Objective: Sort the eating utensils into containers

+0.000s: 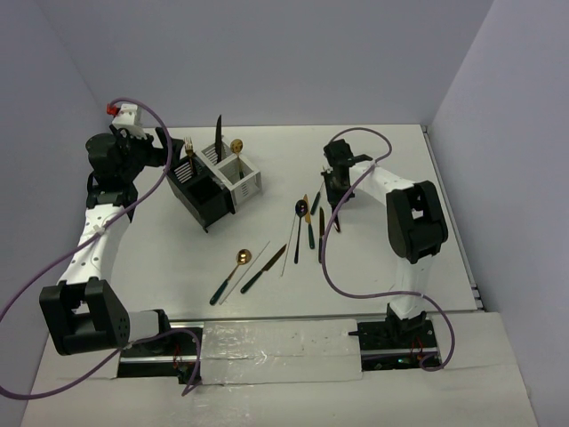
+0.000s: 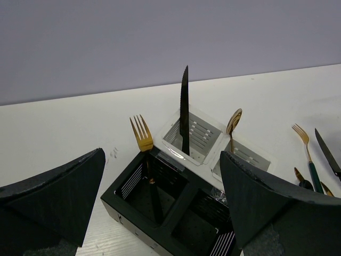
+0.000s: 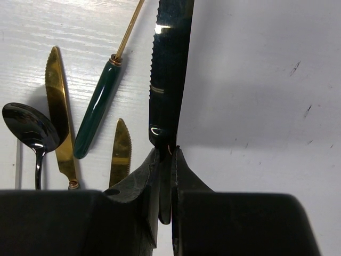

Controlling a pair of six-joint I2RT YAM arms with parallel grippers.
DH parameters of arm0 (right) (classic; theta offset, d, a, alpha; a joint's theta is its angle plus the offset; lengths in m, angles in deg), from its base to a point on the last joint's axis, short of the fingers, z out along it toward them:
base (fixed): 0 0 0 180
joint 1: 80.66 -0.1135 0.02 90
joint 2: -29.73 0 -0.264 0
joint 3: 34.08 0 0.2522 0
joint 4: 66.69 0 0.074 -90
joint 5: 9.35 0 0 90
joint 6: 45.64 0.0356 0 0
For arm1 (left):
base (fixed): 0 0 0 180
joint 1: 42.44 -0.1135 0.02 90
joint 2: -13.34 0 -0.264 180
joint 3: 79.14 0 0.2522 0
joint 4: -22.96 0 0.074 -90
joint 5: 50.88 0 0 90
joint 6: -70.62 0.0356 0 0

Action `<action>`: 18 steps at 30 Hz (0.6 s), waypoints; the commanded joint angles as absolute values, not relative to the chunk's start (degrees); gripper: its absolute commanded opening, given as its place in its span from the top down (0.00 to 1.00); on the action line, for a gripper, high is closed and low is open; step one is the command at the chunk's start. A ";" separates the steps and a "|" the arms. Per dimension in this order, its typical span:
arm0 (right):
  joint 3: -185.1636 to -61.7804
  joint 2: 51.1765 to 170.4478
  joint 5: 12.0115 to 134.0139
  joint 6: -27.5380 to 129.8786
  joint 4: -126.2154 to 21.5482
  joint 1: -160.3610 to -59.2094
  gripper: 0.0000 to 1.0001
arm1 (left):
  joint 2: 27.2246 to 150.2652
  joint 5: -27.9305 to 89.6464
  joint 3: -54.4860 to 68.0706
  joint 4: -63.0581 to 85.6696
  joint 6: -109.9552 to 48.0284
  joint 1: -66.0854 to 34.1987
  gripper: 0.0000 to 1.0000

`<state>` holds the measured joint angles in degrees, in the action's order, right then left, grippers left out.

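My right gripper (image 3: 166, 152) is shut on a black serrated knife (image 3: 169, 69), its blade pointing away over the white table; in the top view this gripper (image 1: 336, 189) hangs over the right-hand group of utensils. Beside it lie a gold knife (image 3: 57, 106), a green-handled utensil (image 3: 97, 109), a black spoon (image 3: 29, 125) and a second gold knife (image 3: 120, 152). My left gripper (image 2: 162, 160) stands open above the black container (image 2: 133, 210). A gold fork (image 2: 141, 133) stands in the black container. The white container (image 2: 205, 136) holds an upright black knife (image 2: 184, 106) and a gold spoon (image 2: 233, 121).
Nearer the front, a gold spoon with a green handle (image 1: 231, 274), a thin pale chopstick (image 1: 247, 269) and a dark knife (image 1: 263, 269) lie loose on the table. Several more utensils (image 1: 307, 222) lie by the right arm. Purple cables loop around both arms.
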<state>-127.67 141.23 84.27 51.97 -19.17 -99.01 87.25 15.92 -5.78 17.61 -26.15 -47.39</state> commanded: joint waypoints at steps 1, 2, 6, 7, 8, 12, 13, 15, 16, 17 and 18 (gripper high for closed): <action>-128.17 136.08 83.20 51.83 -21.55 -98.85 1.00 | 85.32 14.69 -5.35 18.17 -25.62 -47.54 0.01; -127.91 135.82 83.20 51.74 -21.81 -98.85 1.00 | 85.32 14.77 -5.35 18.08 -25.62 -47.54 0.01; -126.68 132.84 83.38 51.91 -22.60 -98.76 1.00 | 85.15 14.95 -5.35 17.82 -25.27 -47.54 0.01; -126.59 132.22 83.47 52.00 -22.95 -98.85 1.00 | 85.23 14.95 -5.35 17.82 -25.27 -47.54 0.01; -126.24 130.82 83.47 52.00 -23.31 -98.85 1.00 | 85.23 14.95 -5.35 17.64 -25.19 -47.54 0.01; -125.36 126.60 82.85 52.09 -25.33 -98.94 1.00 | 85.58 14.95 -4.91 16.50 -25.19 -47.54 0.01; -125.01 124.76 82.76 52.09 -26.29 -98.85 1.00 | 85.67 15.30 -4.65 16.32 -25.10 -47.54 0.01; -124.57 121.60 82.33 52.44 -28.48 -99.03 1.00 | 86.11 16.17 -4.21 15.45 -24.92 -47.54 0.01; -124.57 120.36 81.98 52.79 -29.28 -99.11 1.00 | 86.20 16.61 -3.94 14.92 -24.75 -47.54 0.01; -124.65 119.30 81.54 53.66 -30.16 -99.29 1.00 | 86.29 17.23 -3.68 14.22 -24.66 -47.63 0.01; -125.09 118.25 81.10 54.19 -30.95 -99.47 1.00 | 86.46 17.84 -3.33 13.52 -24.48 -47.63 0.01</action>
<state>-124.54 123.71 82.46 52.58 -24.68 -99.05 87.25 16.27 -5.78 15.57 -25.58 -47.39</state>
